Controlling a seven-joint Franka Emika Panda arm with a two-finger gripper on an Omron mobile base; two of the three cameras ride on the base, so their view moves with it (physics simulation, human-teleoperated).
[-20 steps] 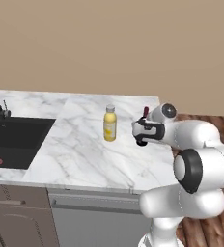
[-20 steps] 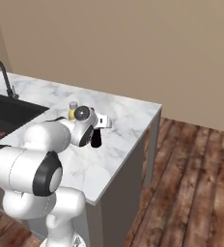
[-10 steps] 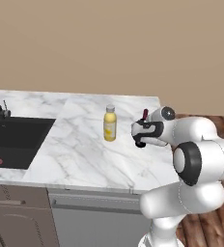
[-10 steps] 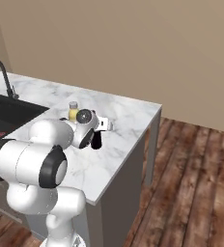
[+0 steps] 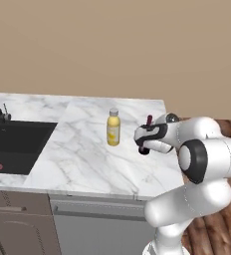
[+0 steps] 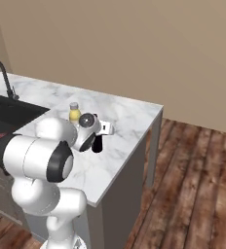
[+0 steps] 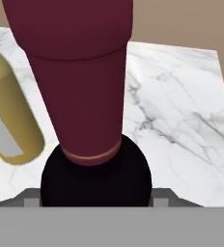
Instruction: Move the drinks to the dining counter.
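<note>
Hand view: slim dark red-brown bottle [image 7: 80,82] held between gripper [image 5: 146,143] jaws.
Yellow juice bottle [image 5: 113,128]: upright, white marble counter [image 5: 87,159], about midway between near and far edges.

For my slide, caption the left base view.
White arm's hand at a slim dark red-brown bottle beside a yellow juice bottle on the white marble counter.

The arm hides most of the dark red-brown bottle [image 5: 149,121], the yellow juice bottle [image 7: 10,120] is fully visible, and jaw contact is indeterminable.
</note>
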